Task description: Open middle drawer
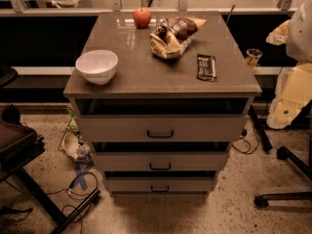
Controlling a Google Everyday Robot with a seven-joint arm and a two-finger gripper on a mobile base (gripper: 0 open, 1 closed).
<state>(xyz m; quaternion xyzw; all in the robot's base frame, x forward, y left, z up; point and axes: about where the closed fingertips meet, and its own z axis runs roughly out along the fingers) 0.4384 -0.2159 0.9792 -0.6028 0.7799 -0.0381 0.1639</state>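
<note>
The cabinet (161,79) has three stacked drawers. The middle drawer (195,161) has a plain grey-beige front with a small black bar handle (160,166) at its centre. A dark gap shows above its front edge, and its interior is hidden. The taller top drawer (204,129) is above it and the low bottom drawer (195,184) below it. My gripper (279,117) hangs at the end of the white and cream arm (294,89) at the right edge. It is to the right of the cabinet, apart from it, higher than the top drawer.
On the cabinet top are a white bowl (97,66), a red apple (142,17), a snack bag (173,35) and a dark bar packet (206,66). A black frame (29,179) and cables lie at the left. A chair base (285,195) stands at the right.
</note>
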